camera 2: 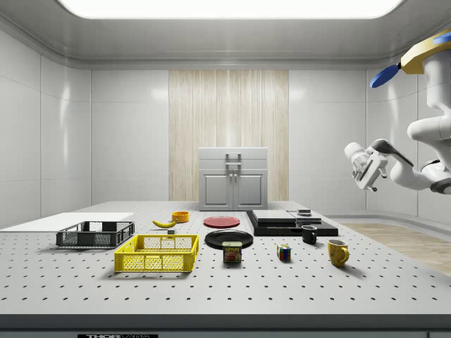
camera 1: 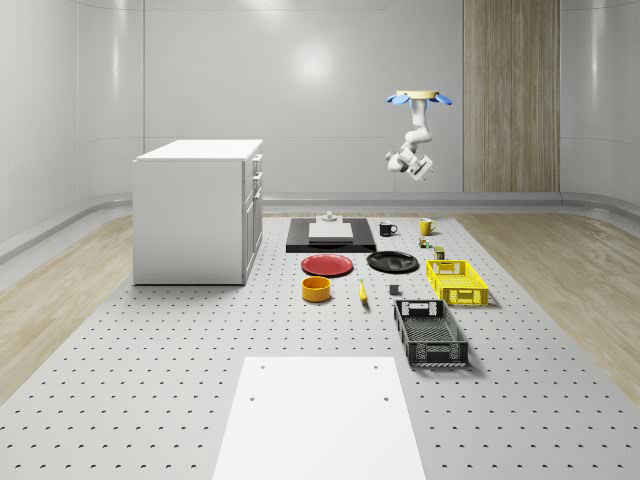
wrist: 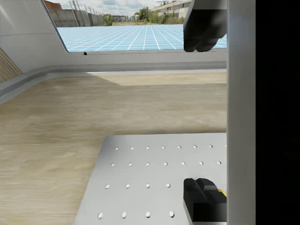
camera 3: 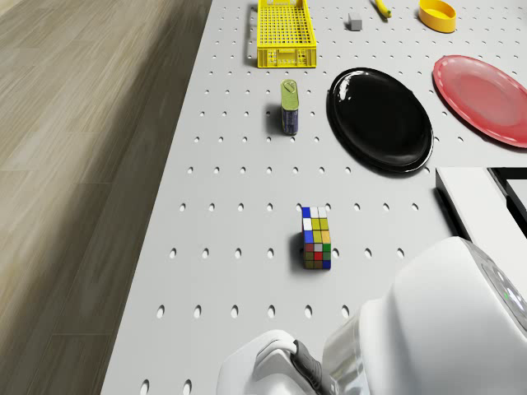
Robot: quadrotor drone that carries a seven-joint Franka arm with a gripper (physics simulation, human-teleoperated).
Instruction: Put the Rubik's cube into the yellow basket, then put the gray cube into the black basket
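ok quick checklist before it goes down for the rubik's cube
1. Rubik's cube free on the table, nothing touching it: ok.
2. Hand empty, fingers apart: ok.
3. Drone hovers high over the table's far end by the yellow mug: ok.
4. Hand directly above the cube: not ok, it hangs well above and aside.
5. Yellow basket empty: ok.
6. Spam can clear of the cube: ok.

can label: "SPAM", side view, at 3 o'clock of yellow basket
worktop front edge plate: text too small to read
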